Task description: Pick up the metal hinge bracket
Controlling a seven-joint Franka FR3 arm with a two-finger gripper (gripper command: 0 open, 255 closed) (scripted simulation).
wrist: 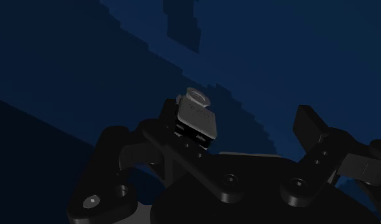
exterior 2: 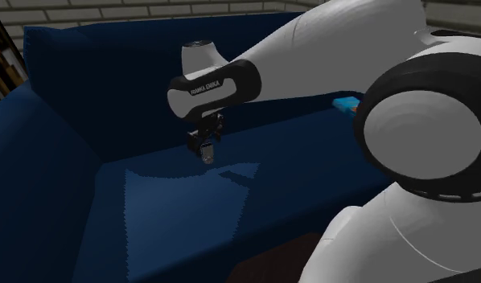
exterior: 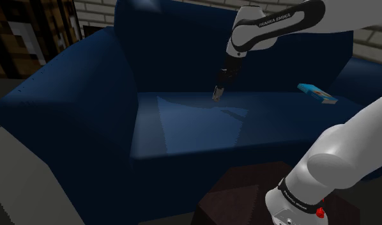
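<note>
A small grey metal hinge bracket [wrist: 196, 118] sits at the tips of my black gripper [wrist: 202, 127], by the left one of the open fingers [wrist: 173, 124]. In the shoulder view the gripper [exterior: 218, 95] hangs a little above the blue sofa seat [exterior: 183, 128], pointing down, with the grey bracket [exterior: 216, 98] at its tip. Its shadow lies on the cushion just beside it. From the second exterior view the gripper [exterior 2: 205, 148] hovers over the back part of the seat [exterior 2: 191, 209], and the bracket [exterior 2: 206, 154] shows as a pale speck by the fingers.
A light blue flat box [exterior: 317, 93] lies on the seat toward the shoulder view's right, also seen as a blue box [exterior 2: 347, 104] behind the arm. The sofa's backrest [exterior: 177, 45] and armrest [exterior: 62, 96] enclose the seat. A dark stand [exterior: 241, 195] sits in front.
</note>
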